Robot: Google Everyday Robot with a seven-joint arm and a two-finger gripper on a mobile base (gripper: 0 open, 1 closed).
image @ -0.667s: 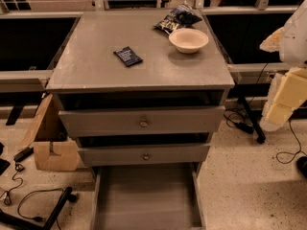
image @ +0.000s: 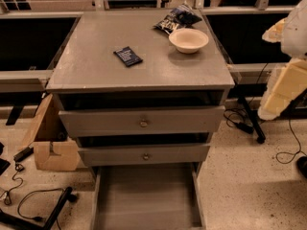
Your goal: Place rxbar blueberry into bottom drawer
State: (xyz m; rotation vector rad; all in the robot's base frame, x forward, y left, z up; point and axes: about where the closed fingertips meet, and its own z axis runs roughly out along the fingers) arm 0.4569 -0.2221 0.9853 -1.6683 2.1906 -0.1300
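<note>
The rxbar blueberry (image: pixel 127 56) is a small flat dark navy wrapper lying on the grey cabinet top (image: pixel 96 71), left of centre. The bottom drawer (image: pixel 146 200) is pulled out at floor level, a grey tray with a plain floor and nothing in it. My gripper (image: pixel 271 107) is at the low end of the cream arm by the right edge, beside the cabinet and well right of the bar, holding nothing that I can see.
A cream bowl (image: pixel 188 40) and a glossy dark-blue-and-white snack bag (image: pixel 176 18) sit at the back right of the top. Two upper drawers with brass knobs (image: pixel 143 123) stand slightly open. A cardboard box (image: pixel 50 147) and cables lie on the floor at left.
</note>
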